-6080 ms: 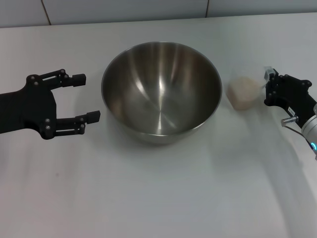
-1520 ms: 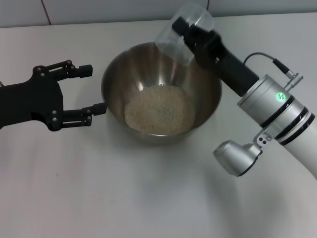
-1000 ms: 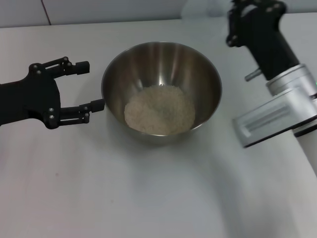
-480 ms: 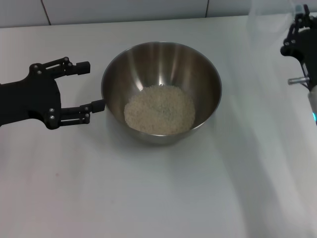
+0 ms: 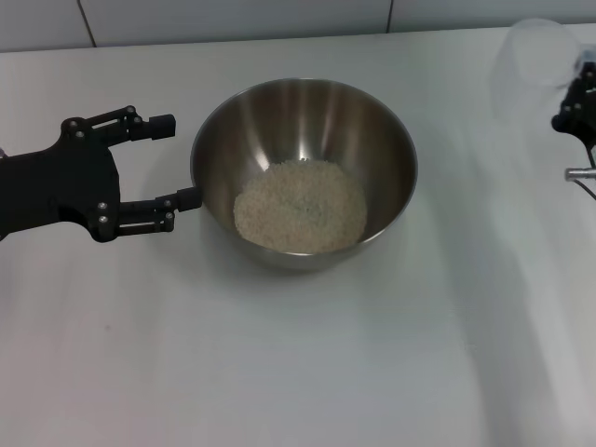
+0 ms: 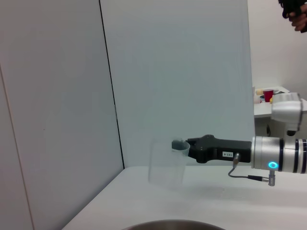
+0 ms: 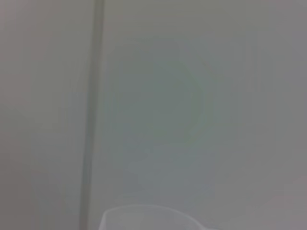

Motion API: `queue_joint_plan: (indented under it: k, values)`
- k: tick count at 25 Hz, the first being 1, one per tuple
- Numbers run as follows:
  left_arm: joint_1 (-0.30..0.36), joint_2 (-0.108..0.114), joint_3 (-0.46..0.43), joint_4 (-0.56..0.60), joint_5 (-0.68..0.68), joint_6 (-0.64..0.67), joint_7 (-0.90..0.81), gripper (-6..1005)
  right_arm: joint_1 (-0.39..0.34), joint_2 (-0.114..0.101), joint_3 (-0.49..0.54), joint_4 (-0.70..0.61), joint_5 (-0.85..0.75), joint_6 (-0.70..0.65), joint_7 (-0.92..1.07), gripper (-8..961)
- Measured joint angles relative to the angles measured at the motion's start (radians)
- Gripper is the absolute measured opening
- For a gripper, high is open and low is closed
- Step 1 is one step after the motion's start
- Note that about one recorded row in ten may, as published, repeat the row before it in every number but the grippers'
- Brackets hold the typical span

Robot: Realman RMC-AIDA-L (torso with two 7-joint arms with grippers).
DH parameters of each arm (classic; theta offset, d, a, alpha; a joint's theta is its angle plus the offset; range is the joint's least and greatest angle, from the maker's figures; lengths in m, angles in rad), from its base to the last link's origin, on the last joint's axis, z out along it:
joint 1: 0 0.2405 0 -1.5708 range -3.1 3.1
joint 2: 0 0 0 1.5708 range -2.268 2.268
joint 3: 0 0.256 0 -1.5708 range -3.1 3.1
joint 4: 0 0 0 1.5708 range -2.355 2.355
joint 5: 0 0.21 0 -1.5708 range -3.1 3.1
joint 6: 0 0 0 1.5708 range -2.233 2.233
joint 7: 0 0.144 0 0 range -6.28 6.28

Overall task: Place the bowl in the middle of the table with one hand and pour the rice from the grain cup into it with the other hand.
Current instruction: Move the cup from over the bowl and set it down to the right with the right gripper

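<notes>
One steel bowl [image 5: 304, 173] sits mid-desk [image 5: 279, 372] with a single heap of rice [image 5: 300, 206] in its bottom. The left claw [image 5: 168, 160] is spread just beside its rim. Far right, the right claw [image 5: 570, 95] pinches one empty, upright grain cup [image 5: 533, 67]. Behind runs a tiled wall [image 5: 233, 19].

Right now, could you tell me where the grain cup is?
In the head view the grain cup is at the table's far right corner, empty and upright in the right gripper, well clear of the bowl.
</notes>
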Motion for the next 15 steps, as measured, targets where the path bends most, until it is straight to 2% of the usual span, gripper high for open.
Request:
queue_joint_plan:
  k: [3,5,11,15]
  values:
    - [0.0,0.0,0.0,0.0,0.0,0.0,0.0,822,0.012,0.0,-0.001,-0.005,0.074,0.04,0.0,9]
    - [-0.002,0.0,0.0,-0.001,-0.001,-0.002,0.0,822,0.039,-0.002,0.001,-0.029,0.112,0.123,0.006,8]
    - [-0.011,0.0,-0.001,-0.002,-0.001,-0.002,0.0,822,0.092,-0.001,-0.008,-0.109,0.114,0.225,0.076,9]
    - [-0.014,0.0,0.0,-0.003,-0.001,-0.005,0.0,822,0.099,-0.001,-0.011,-0.122,0.111,0.254,0.1,9]
